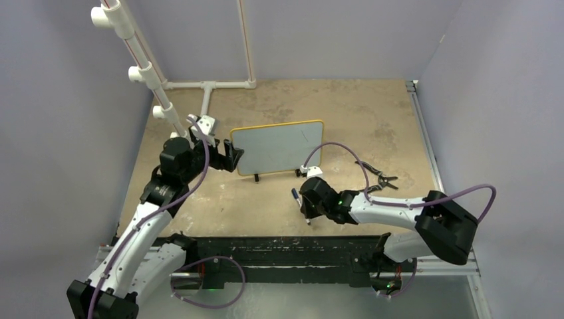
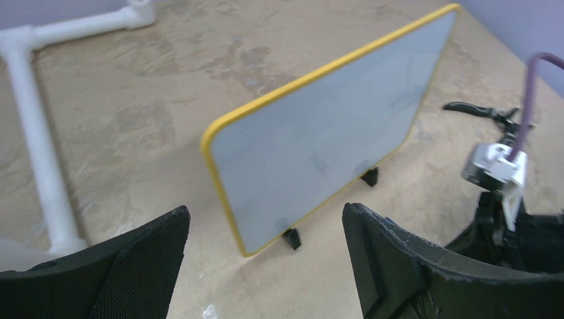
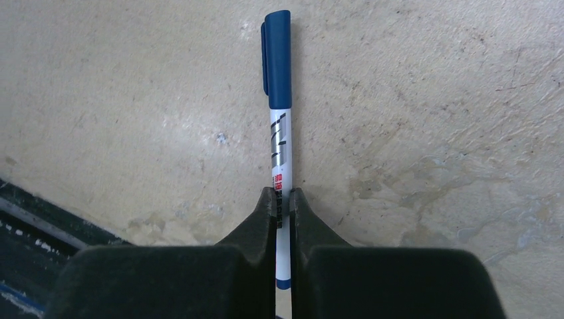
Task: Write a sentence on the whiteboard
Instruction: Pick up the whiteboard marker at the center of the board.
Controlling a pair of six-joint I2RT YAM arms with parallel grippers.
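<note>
White arms [image 1: 136,232] with black joints [image 1: 176,159], purple cables [image 2: 525,109], black textured fingers [image 2: 399,266].

This is looking like a robotics lab test cell, not a home or a shop. Plain lavender-grey walls [image 1: 346,40] are closing in a worn, stained tan table [image 1: 372,106] on its left, far and right sides. White PVC piping [image 1: 209,85] is running along the table's far edge and rising near its far left corner (plain plumbing tube and tee fittings). A metal rail [image 1: 426,139] is lining the right edge and a scuffed black strip [image 1: 286,247] is spanning the near edge, where a left arm [image 1: 143,226] and a right arm [image 1: 386,209] are standing bolted, purple cables [image 1: 339,144] looping from them
</note>
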